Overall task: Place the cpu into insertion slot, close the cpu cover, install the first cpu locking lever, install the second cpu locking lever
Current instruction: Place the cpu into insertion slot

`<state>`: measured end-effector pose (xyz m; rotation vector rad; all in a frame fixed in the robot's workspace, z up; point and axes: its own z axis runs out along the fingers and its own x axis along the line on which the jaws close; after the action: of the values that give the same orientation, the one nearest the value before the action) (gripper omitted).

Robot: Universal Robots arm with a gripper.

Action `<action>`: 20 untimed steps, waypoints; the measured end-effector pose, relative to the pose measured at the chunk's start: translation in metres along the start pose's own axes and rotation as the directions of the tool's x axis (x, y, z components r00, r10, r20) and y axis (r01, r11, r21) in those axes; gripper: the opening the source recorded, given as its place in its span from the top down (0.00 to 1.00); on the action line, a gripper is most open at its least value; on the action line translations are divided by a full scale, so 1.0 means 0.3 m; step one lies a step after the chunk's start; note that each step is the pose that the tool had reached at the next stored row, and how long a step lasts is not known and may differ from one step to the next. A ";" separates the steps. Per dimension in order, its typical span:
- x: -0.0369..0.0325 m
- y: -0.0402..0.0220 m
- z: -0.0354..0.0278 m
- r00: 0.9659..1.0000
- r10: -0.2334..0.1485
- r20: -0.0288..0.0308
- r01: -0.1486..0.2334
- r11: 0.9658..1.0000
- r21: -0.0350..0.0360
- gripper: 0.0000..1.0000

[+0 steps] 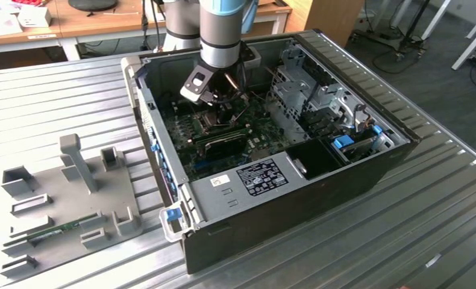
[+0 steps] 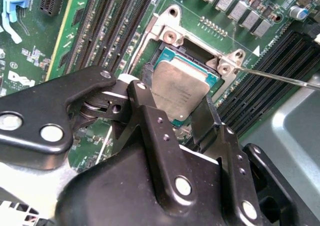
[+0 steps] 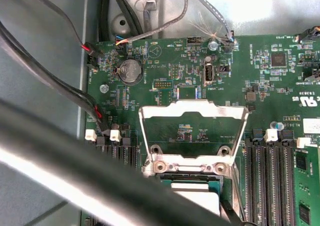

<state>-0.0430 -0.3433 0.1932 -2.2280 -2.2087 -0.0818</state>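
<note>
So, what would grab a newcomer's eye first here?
The pincer, closed on the cpu at the insertion slot in the second wrist view. Then the cpu cover, standing open with green board showing through its window, in the first wrist view. In the exterior view, the arm reaches down into the open computer case on the ribbed metal table.

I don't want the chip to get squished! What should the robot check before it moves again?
1. The cpu cover is swung open, off the insertion slot: ok.
2. The cpu sits over the slot: ok.
3. The cpu lies flat and fully down: cannot tell.
4. The pincer is right at the cpu: ok.
5. The black cables lie away from the slot: ok.
</note>
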 end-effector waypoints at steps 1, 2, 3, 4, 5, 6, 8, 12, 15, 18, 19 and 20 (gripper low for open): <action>0.000 0.000 0.000 1.000 0.000 0.000 0.000 1.000 0.000 0.46; 0.000 0.000 0.001 1.000 0.000 0.000 0.000 1.000 0.000 0.46; 0.000 0.000 0.001 1.000 0.000 0.000 0.000 1.000 0.000 0.46; 0.000 0.000 0.002 1.000 0.000 0.000 0.000 1.000 0.000 0.46; 0.000 0.000 0.002 1.000 0.000 0.000 0.000 1.000 0.000 0.46; 0.000 0.000 0.002 1.000 0.000 0.000 0.000 1.000 0.000 0.46; 0.000 0.000 0.002 1.000 0.000 0.000 0.000 1.000 0.000 0.46; 0.000 0.000 0.002 1.000 0.000 0.000 0.000 1.000 0.000 0.46; 0.000 0.000 0.003 1.000 0.000 0.000 0.000 1.000 0.000 0.46; 0.000 0.000 0.002 1.000 0.000 0.001 0.000 1.000 0.000 0.46; 0.000 0.001 0.001 1.000 0.000 0.001 0.000 1.000 0.000 0.46; 0.000 0.001 0.000 1.000 0.000 0.001 0.000 1.000 0.000 0.46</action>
<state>-0.0428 -0.3432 0.1932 -2.2284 -2.2093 -0.0818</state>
